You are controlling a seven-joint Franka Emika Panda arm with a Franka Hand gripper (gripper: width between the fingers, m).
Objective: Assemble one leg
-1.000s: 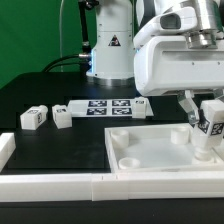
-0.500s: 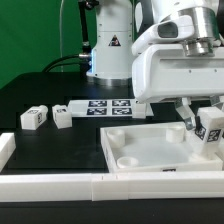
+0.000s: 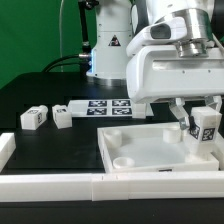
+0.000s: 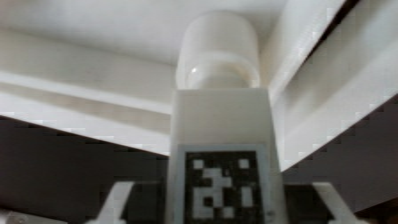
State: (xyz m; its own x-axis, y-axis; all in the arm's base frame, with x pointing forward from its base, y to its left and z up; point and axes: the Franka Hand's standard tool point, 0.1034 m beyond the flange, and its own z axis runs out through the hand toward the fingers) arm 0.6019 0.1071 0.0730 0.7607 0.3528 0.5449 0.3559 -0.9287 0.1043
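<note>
1. since a second ago the arm has swung nearer, carrying the leg (image 3: 206,135) slightly toward the exterior view's left.
2. tool (image 3: 204,120) clenched on the leg, holding it upright on the tabletop (image 3: 130,150)'s right side in the exterior view, likely already standing in a socket.
3. leg bears a black-and-white tag (image 4: 222,185); no readable writing.

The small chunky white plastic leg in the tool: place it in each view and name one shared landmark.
Exterior view: small chunky white plastic leg at the exterior view's right, on the flat white tabletop.
Wrist view: it fills the centre.
Shared landmark: its black-and-white square tag.
</note>
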